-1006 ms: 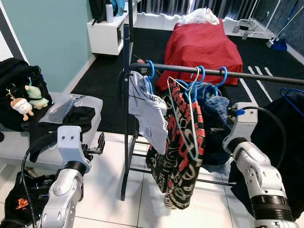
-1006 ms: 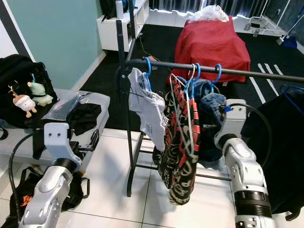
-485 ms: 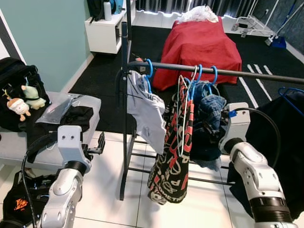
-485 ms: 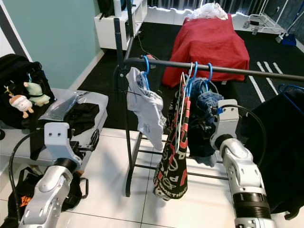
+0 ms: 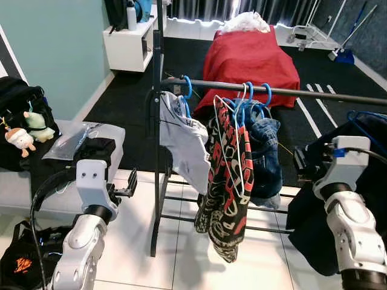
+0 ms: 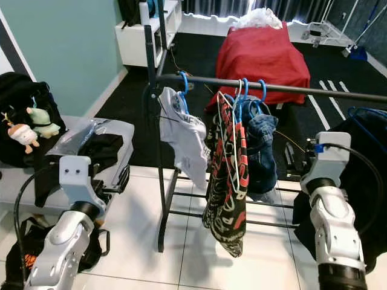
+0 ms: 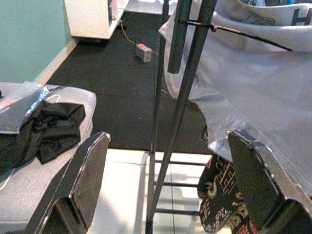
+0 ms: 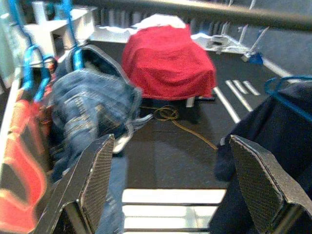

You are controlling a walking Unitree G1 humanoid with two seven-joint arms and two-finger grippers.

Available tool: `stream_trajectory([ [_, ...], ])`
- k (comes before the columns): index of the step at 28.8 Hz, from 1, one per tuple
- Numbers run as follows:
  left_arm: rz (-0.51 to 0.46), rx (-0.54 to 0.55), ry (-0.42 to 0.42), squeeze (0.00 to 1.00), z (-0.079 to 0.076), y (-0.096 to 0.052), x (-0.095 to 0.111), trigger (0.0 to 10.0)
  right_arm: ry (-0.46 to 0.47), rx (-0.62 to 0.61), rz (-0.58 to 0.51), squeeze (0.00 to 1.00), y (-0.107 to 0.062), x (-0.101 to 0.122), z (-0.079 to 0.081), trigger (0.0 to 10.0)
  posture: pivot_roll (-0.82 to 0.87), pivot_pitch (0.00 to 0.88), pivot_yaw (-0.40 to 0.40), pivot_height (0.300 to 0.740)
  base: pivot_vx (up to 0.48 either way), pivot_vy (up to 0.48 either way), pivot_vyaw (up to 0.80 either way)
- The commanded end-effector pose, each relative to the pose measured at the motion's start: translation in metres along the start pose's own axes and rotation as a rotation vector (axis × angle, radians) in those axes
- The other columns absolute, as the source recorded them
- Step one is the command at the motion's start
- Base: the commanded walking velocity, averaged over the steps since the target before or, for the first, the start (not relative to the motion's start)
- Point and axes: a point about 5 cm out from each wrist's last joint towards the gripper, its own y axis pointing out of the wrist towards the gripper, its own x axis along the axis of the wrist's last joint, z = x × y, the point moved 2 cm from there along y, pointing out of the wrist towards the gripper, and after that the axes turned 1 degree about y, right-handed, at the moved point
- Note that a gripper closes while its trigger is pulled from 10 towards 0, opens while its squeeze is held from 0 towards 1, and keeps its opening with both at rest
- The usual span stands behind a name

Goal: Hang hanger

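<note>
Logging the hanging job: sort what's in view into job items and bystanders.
Job: white hanger carrying the black-and-red patterned garment; black metal clothes rail; open right gripper.

Lying about: red-covered bed; plush toys; white shelf unit.

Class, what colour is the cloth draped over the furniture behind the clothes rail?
Red cloth; the right eye view shows it best.

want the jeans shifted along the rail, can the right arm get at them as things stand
Probably yes. The right end effector is open and aimed just to the right of the jeans on the rail, with only open space between; the dark garment hangs off to its side.
</note>
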Motion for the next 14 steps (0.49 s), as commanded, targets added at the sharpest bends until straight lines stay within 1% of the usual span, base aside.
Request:
stream_trajectory([
  [1, 0.017, -0.002, 0.025, 0.0, 0.0, -0.003, -0.002, 10.0, 0.015, -0.007, 0.011, 0.0, -0.005, -0.006, 0.004, 10.0, -0.03, 0.106, -0.063, 0.74, 0.0, 0.0, 0.0],
  [2, 0.023, 0.001, 0.036, 0.0, -0.001, -0.004, -0.002, 10.0, 0.048, 0.013, 0.038, 0.0, -0.009, -0.014, 0.014, 10.0, -0.03, 0.105, -0.065, 0.74, 0.0, 0.0, 0.0],
  [3, 0.029, 0.004, 0.041, 0.0, -0.002, -0.005, -0.003, 10.0, 0.061, 0.041, 0.066, 0.0, -0.011, -0.021, 0.023, 10.0, -0.03, 0.105, -0.065, 0.74, 0.0, 0.0, 0.0],
  [4, 0.031, 0.009, 0.045, 0.0, -0.002, -0.005, -0.003, 10.0, 0.064, 0.064, 0.086, 0.0, -0.012, -0.025, 0.029, 10.0, -0.03, 0.104, -0.066, 0.74, 0.0, 0.0, 0.0],
  [6, 0.034, 0.011, 0.044, 0.0, -0.002, -0.006, -0.004, 10.0, 0.061, 0.076, 0.098, 0.0, -0.011, -0.028, 0.031, 10.0, -0.03, 0.101, -0.069, 0.74, 0.0, 0.0, 0.0],
  [7, 0.044, 0.019, 0.047, 0.0, -0.002, -0.007, -0.005, 10.0, 0.078, 0.072, 0.108, 0.0, -0.01, -0.03, 0.03, 10.0, -0.03, 0.101, -0.069, 0.74, -0.289, 0.0, 0.0],
  [9, 0.044, 0.019, 0.047, 0.0, -0.002, -0.007, -0.005, 10.0, 0.078, 0.072, 0.108, 0.0, -0.01, -0.03, 0.03, 10.0, -0.03, 0.101, -0.069, 0.74, -0.289, 0.0, 0.0],
  [11, 0.053, 0.027, 0.046, 0.0, -0.002, -0.007, -0.006, 10.0, 0.098, 0.058, 0.113, 0.0, -0.007, -0.032, 0.026, 10.0, -0.02, 0.099, -0.075, 0.74, -0.371, 0.0, 0.0],
  [14, 0.054, 0.028, 0.05, 0.0, -0.002, -0.007, -0.007, 10.0, 0.092, 0.061, 0.113, 0.0, -0.007, -0.033, 0.026, 10.0, -0.02, 0.097, -0.077, 0.74, -0.368, 0.0, 0.0],
])
